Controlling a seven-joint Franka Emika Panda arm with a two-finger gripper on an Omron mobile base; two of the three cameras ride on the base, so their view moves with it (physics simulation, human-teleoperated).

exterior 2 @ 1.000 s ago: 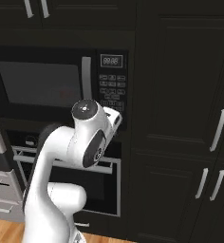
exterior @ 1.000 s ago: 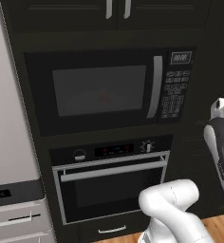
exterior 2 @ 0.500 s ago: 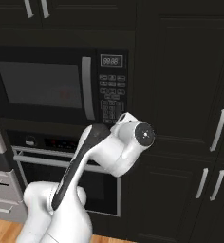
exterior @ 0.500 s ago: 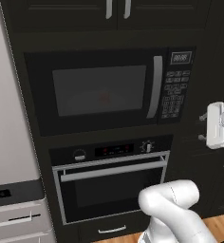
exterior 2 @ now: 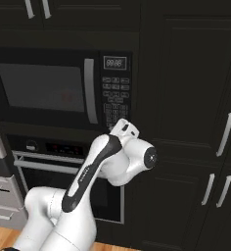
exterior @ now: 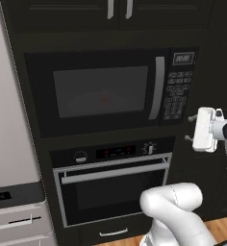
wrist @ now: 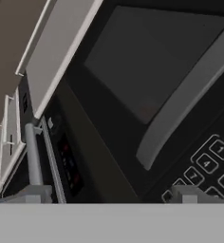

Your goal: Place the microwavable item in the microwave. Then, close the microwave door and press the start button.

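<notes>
Black glass fronts the microwave [exterior: 110, 91], and its door [exterior: 98, 92] sits shut, with a faint reddish item [exterior: 105, 99] visible behind the window. The gripper [exterior: 188, 129] hangs empty with jaws spread wide, just right of the microwave's keypad [exterior: 176, 96] and below it. That door looks stiff and rigid; the upright silver handle [exterior: 157, 88] beside the keypad is the place to grab.

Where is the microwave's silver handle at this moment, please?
In the left base view the silver handle stands upright on the closed microwave door, between the dark window and the keypad, above the oven.
</notes>
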